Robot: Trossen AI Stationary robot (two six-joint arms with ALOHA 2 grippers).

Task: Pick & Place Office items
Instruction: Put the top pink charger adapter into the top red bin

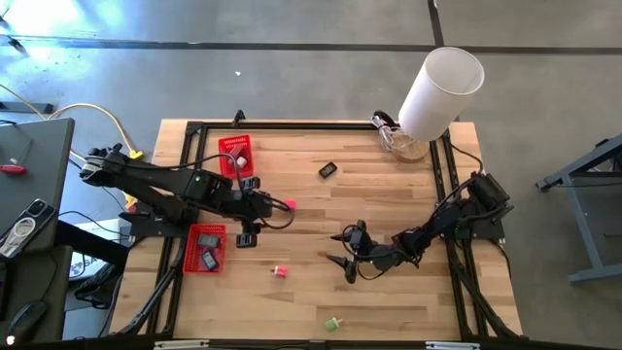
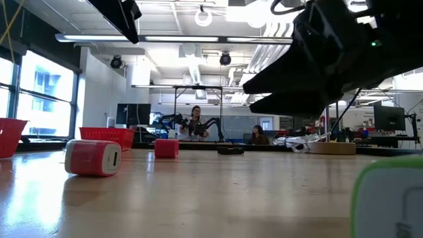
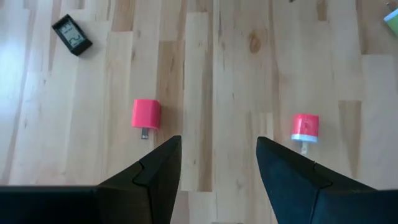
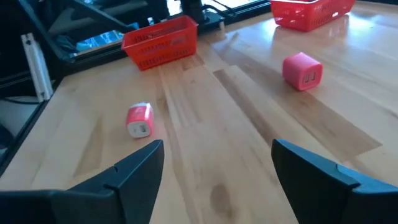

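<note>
Both jaws stand apart and hold nothing. The left gripper [image 1: 277, 216] sits left of centre in the high view, its tips just beside a pink blocky plug-like cube [image 1: 289, 204]. The right gripper [image 1: 346, 249] hovers lower centre. A red-and-white rounded piece [image 1: 280, 271] lies lower, between them.

On the table [image 1: 389, 194], two mesh baskets sit at the left side: one basket [image 1: 236, 155] toward the far edge, the other basket [image 1: 205, 248] nearer the front, with what look like a couple of small pieces lying in it. The left gripper [image 1: 275, 216] hangs between them, reaching toward the middle, a small block [image 1: 289, 204] just beside it. Another small piece [image 1: 280, 271] lies nearer the front. The right gripper [image 1: 347, 250] hovers right of centre. A flat piece [image 1: 328, 170] lies behind it. One more piece [image 1: 332, 323] rests by the front edge. A tall cylinder [image 1: 439, 91] stands at the far right corner.
</note>
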